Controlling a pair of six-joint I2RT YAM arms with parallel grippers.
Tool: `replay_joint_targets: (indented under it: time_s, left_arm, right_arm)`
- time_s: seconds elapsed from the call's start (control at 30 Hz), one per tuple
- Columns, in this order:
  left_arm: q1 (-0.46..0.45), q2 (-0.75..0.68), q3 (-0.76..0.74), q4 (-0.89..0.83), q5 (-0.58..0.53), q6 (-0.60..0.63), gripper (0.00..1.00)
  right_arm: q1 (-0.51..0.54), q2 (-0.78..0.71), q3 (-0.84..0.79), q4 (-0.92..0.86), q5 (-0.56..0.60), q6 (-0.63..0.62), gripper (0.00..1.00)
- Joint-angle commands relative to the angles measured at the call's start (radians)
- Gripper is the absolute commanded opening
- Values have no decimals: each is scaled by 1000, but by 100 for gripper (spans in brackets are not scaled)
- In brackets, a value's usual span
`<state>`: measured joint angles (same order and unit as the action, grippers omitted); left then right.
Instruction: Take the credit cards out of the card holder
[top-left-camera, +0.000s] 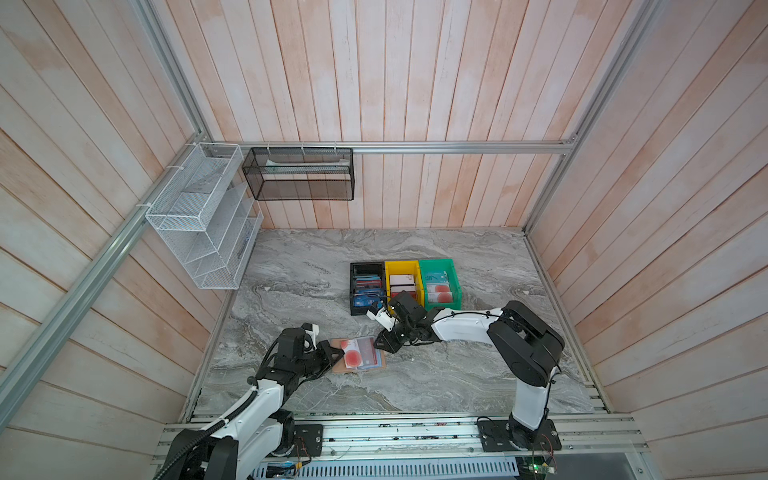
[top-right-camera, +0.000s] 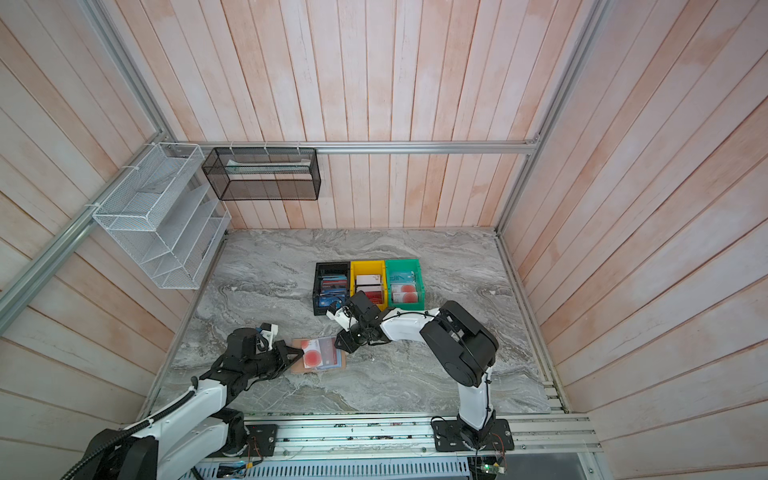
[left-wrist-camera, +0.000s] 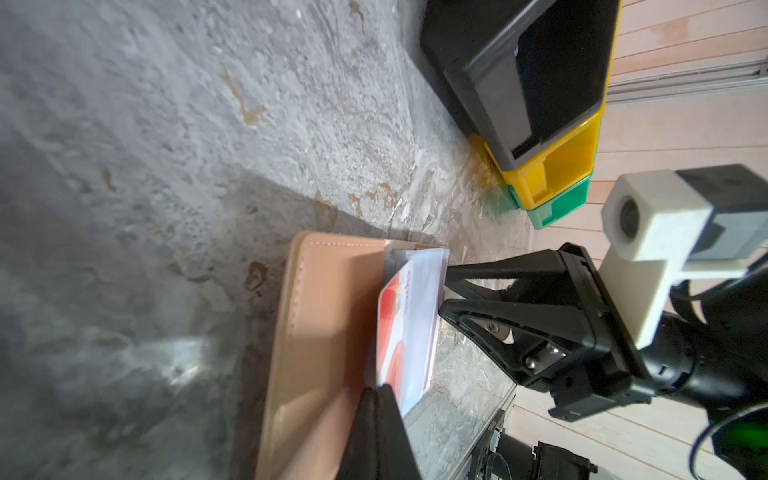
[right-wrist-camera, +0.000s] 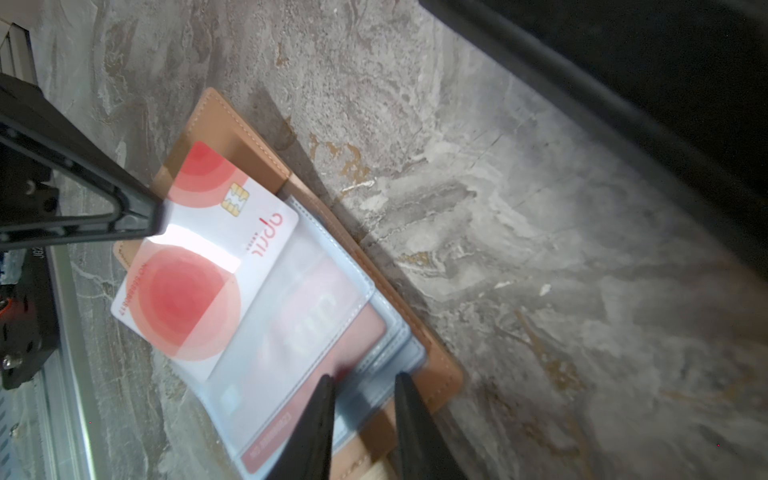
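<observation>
While the card holder lies open on the marble table, apart from the black bin, yellow bin and green bin, a white card with red circles sticks partway out of its clear sleeve. The left gripper is pinched tight on that card's outer edge (tips meeting on the plastic). The right gripper stands at the holder's opposite edge, jaws a little apart over the sleeve pages and a red card, gripping nothing.
</observation>
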<state>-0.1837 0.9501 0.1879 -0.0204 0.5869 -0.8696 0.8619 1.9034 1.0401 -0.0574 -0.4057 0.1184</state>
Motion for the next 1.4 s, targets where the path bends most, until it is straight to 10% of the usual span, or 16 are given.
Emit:
replay_joint_targets:
  time_s: [0.0,0.53,1.37]
  left_arm:
    - [9,-37,43,-131,-42,33,0]
    - [19,-162,151,-289,-27,63,0]
    - [-16,-165,37,248,300,-73,0]
  right_arm:
    - [8,96,-66,-252,104,-16,29]
    - [-14,-87,-28,-318,2,-40,31]
    - [-133,-249,-91,12,-601,113,56]
